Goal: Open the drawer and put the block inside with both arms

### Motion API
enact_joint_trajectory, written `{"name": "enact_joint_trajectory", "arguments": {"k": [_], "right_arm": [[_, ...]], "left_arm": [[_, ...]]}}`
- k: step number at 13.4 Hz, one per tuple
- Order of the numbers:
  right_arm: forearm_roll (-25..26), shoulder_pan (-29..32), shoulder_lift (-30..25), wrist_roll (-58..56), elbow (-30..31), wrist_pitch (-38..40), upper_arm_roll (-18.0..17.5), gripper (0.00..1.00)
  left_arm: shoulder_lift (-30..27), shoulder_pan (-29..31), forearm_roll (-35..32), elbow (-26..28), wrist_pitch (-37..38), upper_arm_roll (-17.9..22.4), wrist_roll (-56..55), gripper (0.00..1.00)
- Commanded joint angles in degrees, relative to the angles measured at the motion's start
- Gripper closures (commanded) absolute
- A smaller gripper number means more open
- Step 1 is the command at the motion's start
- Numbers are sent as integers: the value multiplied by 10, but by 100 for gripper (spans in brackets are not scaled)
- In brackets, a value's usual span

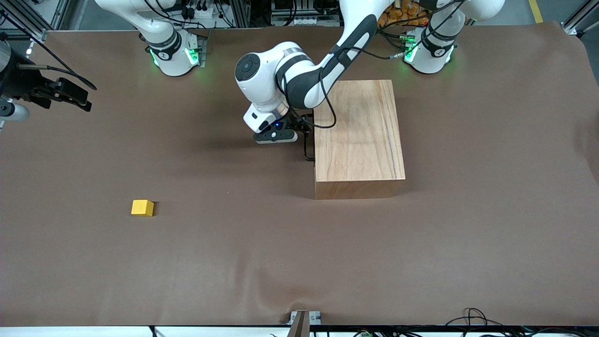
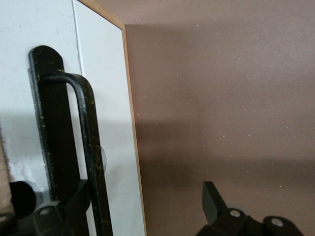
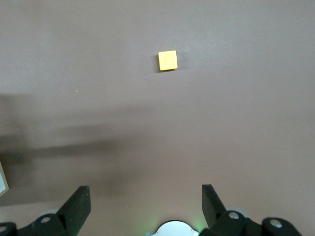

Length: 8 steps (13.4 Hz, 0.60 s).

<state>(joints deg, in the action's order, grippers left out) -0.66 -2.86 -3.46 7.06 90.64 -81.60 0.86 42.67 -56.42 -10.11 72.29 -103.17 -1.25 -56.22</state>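
The drawer is shut in the large wooden box [image 1: 359, 135]; its white front panel [image 2: 101, 98] and black wire handle [image 2: 87, 142] face the right arm's end of the table. My left gripper [image 1: 305, 135] is open at the front panel, and the handle stands between its fingers [image 2: 210, 201], close beside one of them and not gripped. The yellow block [image 1: 142, 208] lies on the table toward the right arm's end, nearer the front camera than the box; it also shows in the right wrist view [image 3: 167, 60]. My right gripper [image 3: 145, 196] is open and empty, held high [image 1: 70, 96] and waiting.
A brown mat [image 1: 299, 262] covers the whole table. The arm bases [image 1: 175, 54] stand lit green along the table's edge farthest from the front camera. Cables and a small bracket [image 1: 304, 320] lie at the edge nearest the camera.
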Motion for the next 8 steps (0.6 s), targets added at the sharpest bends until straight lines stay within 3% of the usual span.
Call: {"name": "enact_joint_trajectory", "arguments": {"k": [1, 8], "right_arm": [[9, -6, 3, 7, -9, 6, 0, 0], [9, -8, 3, 7, -9, 4, 0, 0]], "left_arm": [[14, -6, -14, -7, 1, 3, -2, 0], [13, -9, -6, -15, -28, -1, -11, 0]]}}
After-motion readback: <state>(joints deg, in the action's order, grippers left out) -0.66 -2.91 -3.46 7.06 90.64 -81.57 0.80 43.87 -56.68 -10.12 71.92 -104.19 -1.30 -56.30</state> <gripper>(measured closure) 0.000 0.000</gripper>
